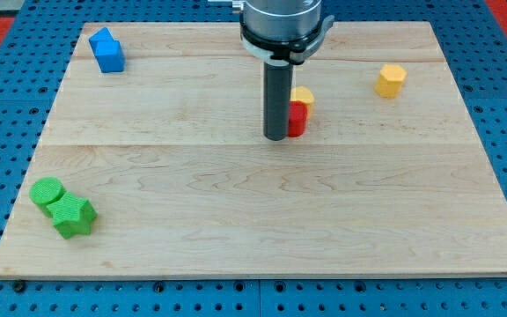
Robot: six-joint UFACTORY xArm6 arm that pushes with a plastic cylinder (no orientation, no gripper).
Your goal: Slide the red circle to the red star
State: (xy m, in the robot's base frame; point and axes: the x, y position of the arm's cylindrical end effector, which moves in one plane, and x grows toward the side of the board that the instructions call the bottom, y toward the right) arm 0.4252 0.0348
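Red block (297, 120), shape unclear, sits mid-counter (236, 211), touching my tip (276, 137) on the tip's right; a yellow block (304, 95) just behind. End effector: bare rod, no jaws.

A pale wooden board (253, 211) lies on a blue pegboard surface (7, 97). Near the board's top left corner sit 2 blue blocks (107, 50), touching, shapes hard to make out. At the view's bottom left, a green circle (47, 191) touches a green star (72, 216) just below it. Toward the view's top right stands a yellow hexagon (392, 80), alone. Near the centre top, another yellow block (304, 95) is partly hidden, its shape unclear.
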